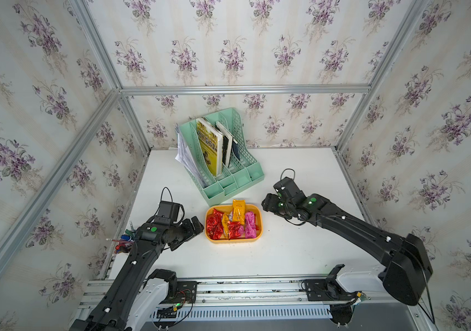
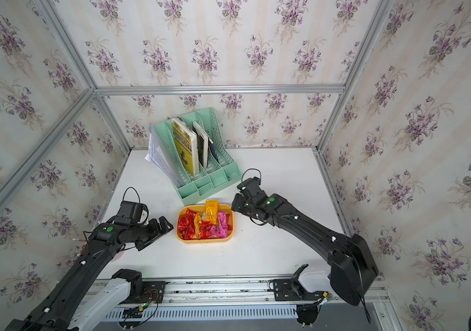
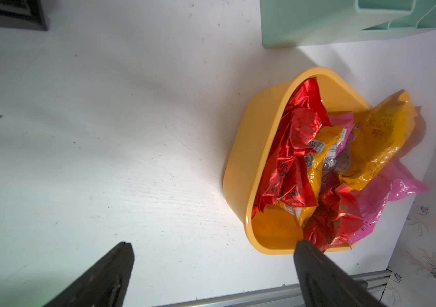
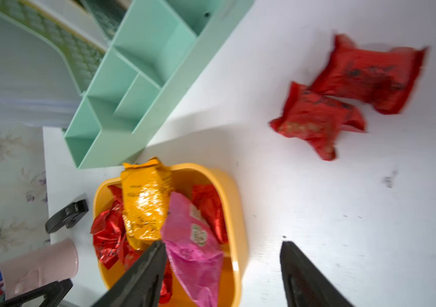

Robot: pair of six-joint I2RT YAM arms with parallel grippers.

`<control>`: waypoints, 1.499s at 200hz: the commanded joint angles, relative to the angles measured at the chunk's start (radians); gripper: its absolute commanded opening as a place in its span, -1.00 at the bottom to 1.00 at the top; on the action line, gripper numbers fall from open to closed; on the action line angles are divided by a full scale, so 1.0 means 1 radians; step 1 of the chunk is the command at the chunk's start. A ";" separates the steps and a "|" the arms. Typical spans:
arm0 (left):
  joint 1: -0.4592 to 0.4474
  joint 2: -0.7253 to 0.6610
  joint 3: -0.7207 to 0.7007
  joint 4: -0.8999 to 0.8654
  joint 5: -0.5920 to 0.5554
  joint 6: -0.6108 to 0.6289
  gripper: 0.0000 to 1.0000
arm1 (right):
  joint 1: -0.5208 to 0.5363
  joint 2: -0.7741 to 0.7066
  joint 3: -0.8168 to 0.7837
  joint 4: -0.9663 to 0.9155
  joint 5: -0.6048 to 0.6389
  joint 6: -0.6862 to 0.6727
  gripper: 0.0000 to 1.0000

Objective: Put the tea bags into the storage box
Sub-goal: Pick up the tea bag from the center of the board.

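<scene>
The left gripper and right gripper are hovering wide open and empty at opposite ends of the storage box. Most tea bags are lying heaped inside it, while two red tea bags are resting outside on the counter, well apart from it.

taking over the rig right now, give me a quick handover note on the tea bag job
Left gripper: jaws open, empty, beside the storage box.
Right gripper: jaws open, empty, at the box's other end.
Done: most tea bags lie in the box; one orange tea bag leans over its rim toward the green rack.
To do: two red tea bags lie on the table, seen only in the right wrist view; put them in the box.
</scene>
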 commanded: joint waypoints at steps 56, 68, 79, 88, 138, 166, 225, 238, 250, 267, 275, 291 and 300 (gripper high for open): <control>0.001 0.052 0.017 0.078 0.007 -0.025 0.98 | -0.368 -0.124 -0.252 0.169 -0.201 -0.036 0.62; 0.001 0.055 0.014 0.082 0.003 -0.035 0.98 | -0.374 -0.065 -0.229 0.184 -0.222 -0.082 0.62; 0.001 0.054 0.011 0.084 -0.001 -0.047 0.98 | -0.374 -0.001 -0.195 0.188 -0.240 -0.123 0.61; 0.001 0.050 0.007 0.083 -0.007 -0.057 0.98 | -0.374 0.048 -0.172 0.192 -0.251 -0.151 0.59; 0.001 -0.049 -0.066 0.070 -0.040 -0.138 0.98 | -0.374 0.249 -0.065 0.180 -0.232 -0.239 0.36; 0.001 -0.110 -0.103 0.054 -0.052 -0.171 0.98 | -0.373 0.299 -0.054 0.199 -0.261 -0.251 0.09; 0.001 -0.155 -0.119 0.023 -0.046 -0.172 0.98 | -0.373 0.361 -0.051 0.223 -0.302 -0.250 -0.66; 0.001 -0.163 -0.118 0.018 -0.046 -0.171 0.98 | -0.373 0.354 -0.056 0.221 -0.299 -0.247 -0.86; 0.001 -0.168 -0.119 0.012 -0.044 -0.169 0.98 | -0.373 0.338 -0.063 0.218 -0.296 -0.245 -0.94; 0.001 -0.177 -0.117 0.004 -0.039 -0.164 0.98 | -0.373 0.302 -0.079 0.211 -0.287 -0.244 -1.00; 0.001 -0.179 -0.115 0.000 -0.036 -0.159 0.98 | -0.373 0.279 -0.088 0.206 -0.282 -0.242 -1.00; 0.001 -0.186 -0.114 -0.011 -0.030 -0.148 0.97 | -0.371 0.228 -0.115 0.197 -0.280 -0.234 -1.00; 0.000 -0.187 -0.112 -0.017 -0.026 -0.142 0.98 | -0.367 0.193 -0.133 0.195 -0.287 -0.225 -1.00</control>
